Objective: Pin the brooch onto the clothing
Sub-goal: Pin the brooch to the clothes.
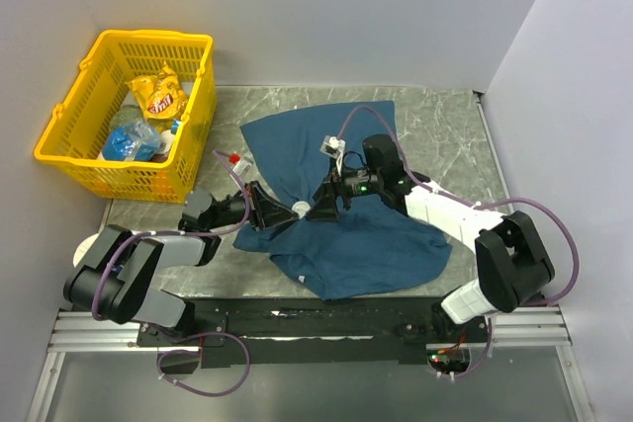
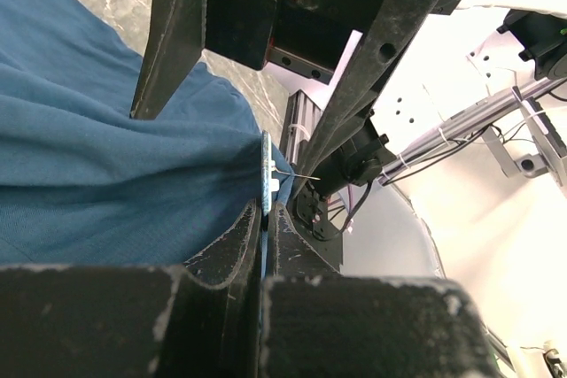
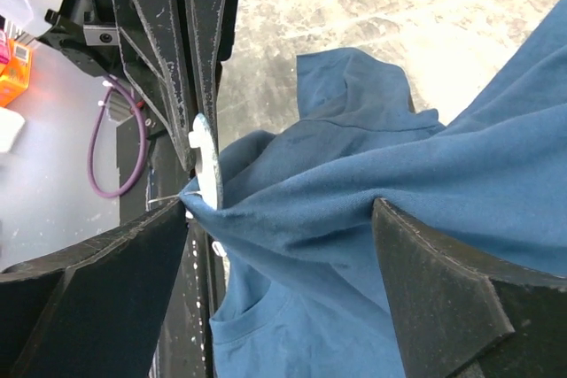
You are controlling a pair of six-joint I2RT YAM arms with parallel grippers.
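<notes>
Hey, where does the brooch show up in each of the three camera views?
Top external: brooch near centre, at the left edge of the shirt.
Left wrist: brooch at centre, edge-on.
Right wrist: brooch left of centre, edge-on.
Shared landmark: teal shirt fabric bunched against it.

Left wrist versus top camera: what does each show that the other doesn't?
Only the left wrist: the brooch edge-on, clamped in the left jaws, its thin pin sticking out on the side away from the shirt. Only the top: the shirt's full spread and the yellow basket. Both: the brooch held against bunched shirt, right jaws opposite.
</notes>
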